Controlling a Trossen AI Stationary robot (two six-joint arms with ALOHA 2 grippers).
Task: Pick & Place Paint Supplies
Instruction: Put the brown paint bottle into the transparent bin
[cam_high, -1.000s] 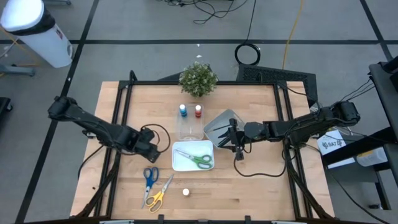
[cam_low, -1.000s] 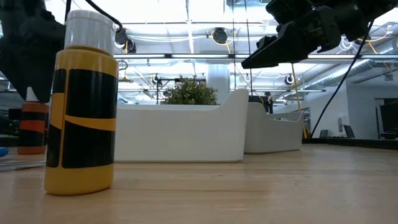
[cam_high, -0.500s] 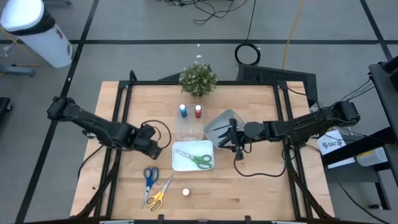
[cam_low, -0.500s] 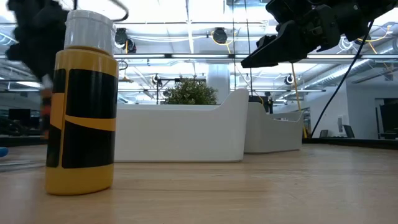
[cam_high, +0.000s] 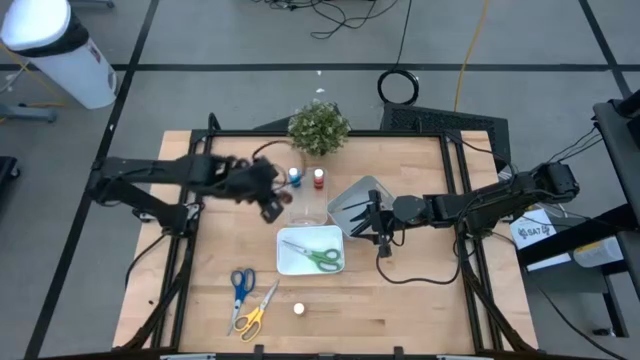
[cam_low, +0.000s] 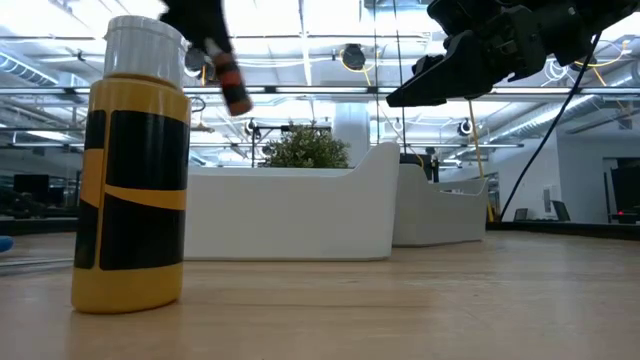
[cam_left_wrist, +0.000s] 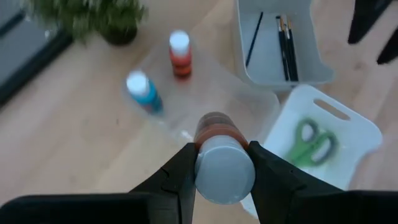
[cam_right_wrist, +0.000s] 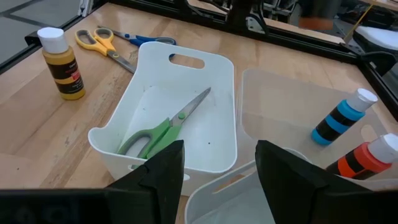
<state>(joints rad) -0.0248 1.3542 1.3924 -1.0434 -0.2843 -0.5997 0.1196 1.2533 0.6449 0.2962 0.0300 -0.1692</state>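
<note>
Now: white tray (cam_high: 290, 262) – green scissors (cam_high: 322, 257) | grey tray (cam_left_wrist: 273, 65) – brushes (cam_left_wrist: 283, 38)

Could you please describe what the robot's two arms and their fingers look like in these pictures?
Both arms are dark, slim and jointed, with black cables looping along them. The left gripper and right gripper each end in two broad, matte black fingers with flat faces. No markings are visible on them.

Overhead camera looks down at a slant; low camera sits level at tabletop; both wrist cameras share the white tray (cam_left_wrist: 348, 134) (cam_right_wrist: 219, 124) up close.
</note>
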